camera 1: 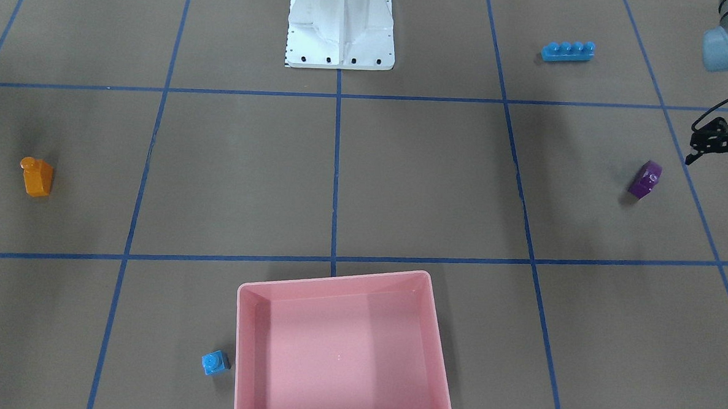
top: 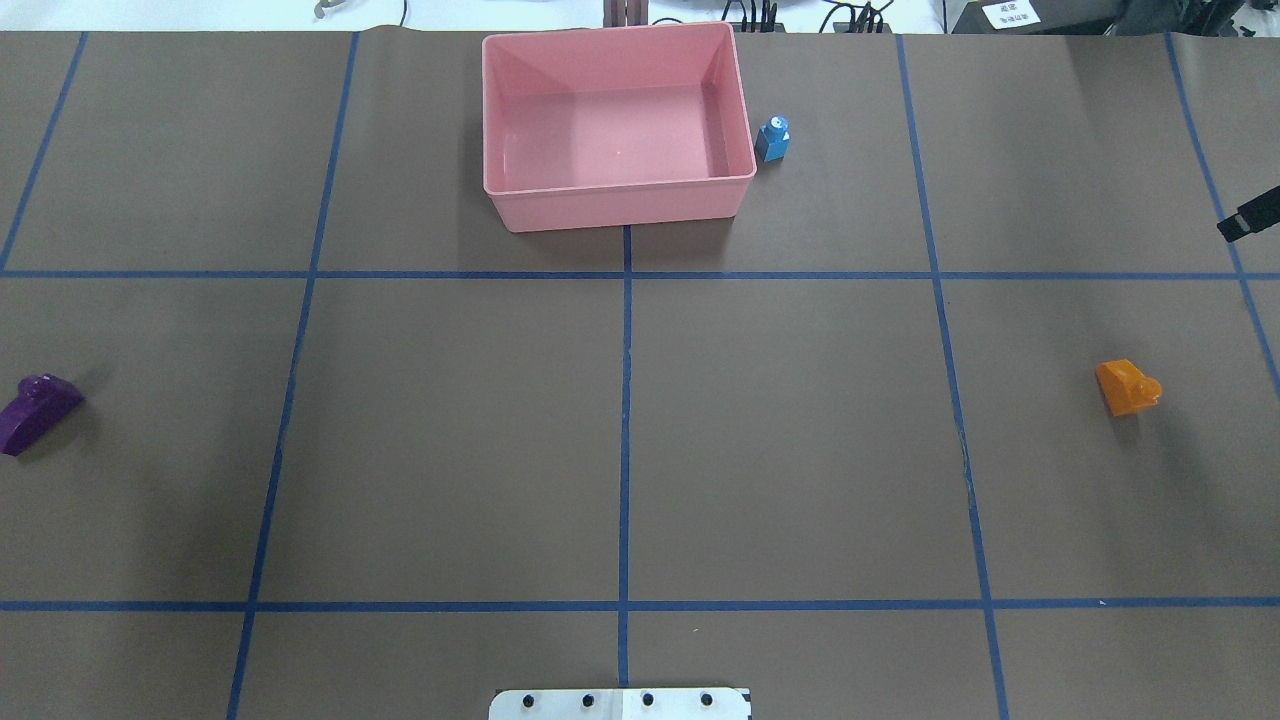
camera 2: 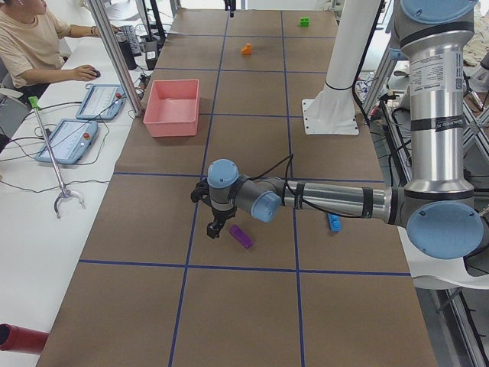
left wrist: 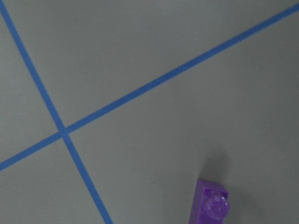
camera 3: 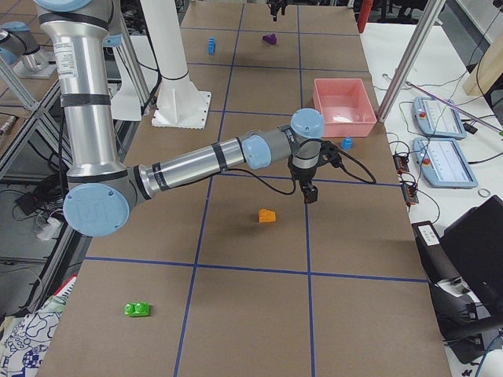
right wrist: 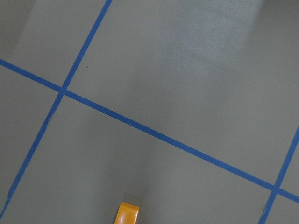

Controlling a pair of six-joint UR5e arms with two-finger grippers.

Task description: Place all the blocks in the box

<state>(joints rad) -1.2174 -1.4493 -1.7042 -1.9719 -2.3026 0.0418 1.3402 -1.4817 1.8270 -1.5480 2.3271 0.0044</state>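
The pink box stands empty near the table's far edge, also in the overhead view. The tiny blue cube sits right beside it. The orange block lies on my right, the purple block on my left, and the long blue block near my base. The green block lies far off on my right. My left gripper hovers beside the purple block, its fingers apart and empty. Only a tip of my right gripper shows, beyond the orange block.
The white robot base stands at the middle of my side. Blue tape lines grid the brown table. An operator sits at a side desk with control tablets beyond the box.
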